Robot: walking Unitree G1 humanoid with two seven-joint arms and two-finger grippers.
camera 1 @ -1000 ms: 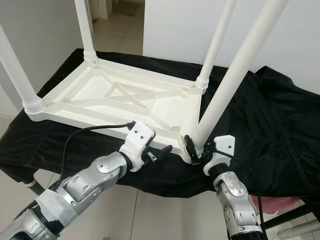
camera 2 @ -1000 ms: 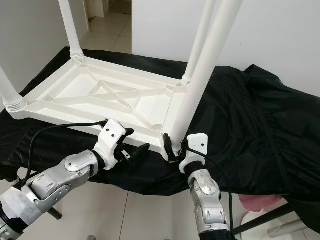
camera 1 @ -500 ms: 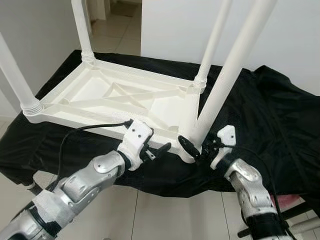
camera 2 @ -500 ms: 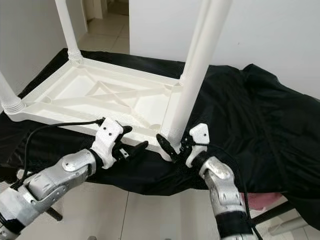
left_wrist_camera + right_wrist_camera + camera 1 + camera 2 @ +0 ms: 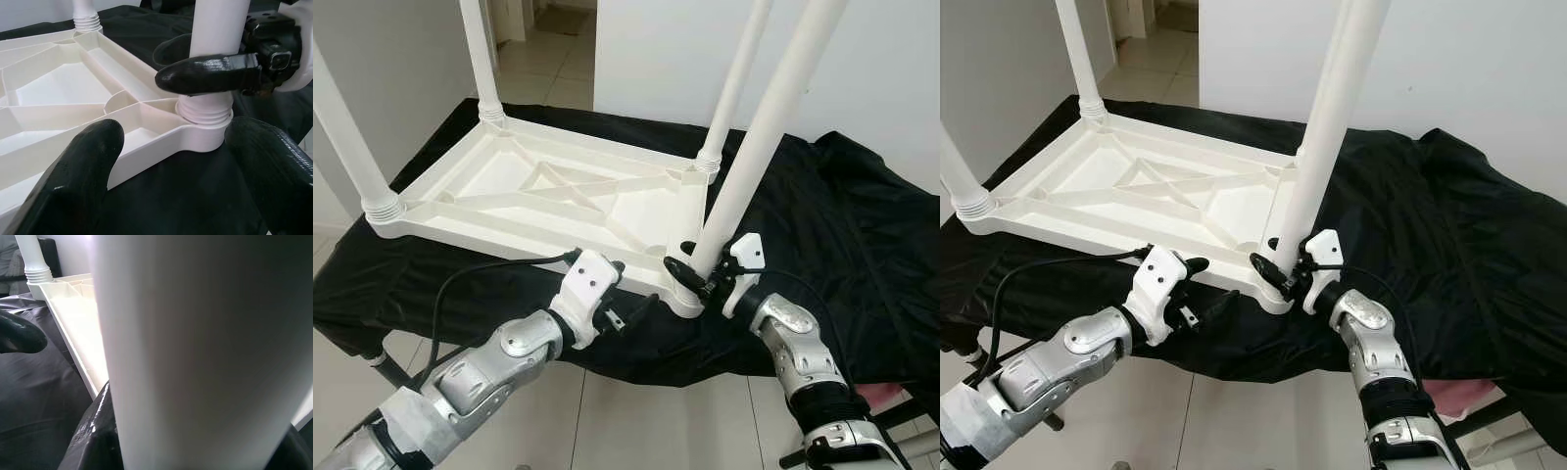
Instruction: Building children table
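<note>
All four white legs [image 5: 759,137] cut off by the top edge. Bench frame under the black cloth [image 5: 822,225] hidden. Far finger of the right pincer [image 5: 695,279] concealed behind the near leg. Pink thing [image 5: 891,397] at the lower right mostly covered, unidentifiable.

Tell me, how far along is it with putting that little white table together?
Nearly done, it seems. The white tabletop lies upside down on the black cloth, with all four legs standing in their corners. The right gripper clasps the base of the near right leg, by its threaded socket. The left gripper waits open beside it. Left: tightening that leg and flipping the table.
</note>
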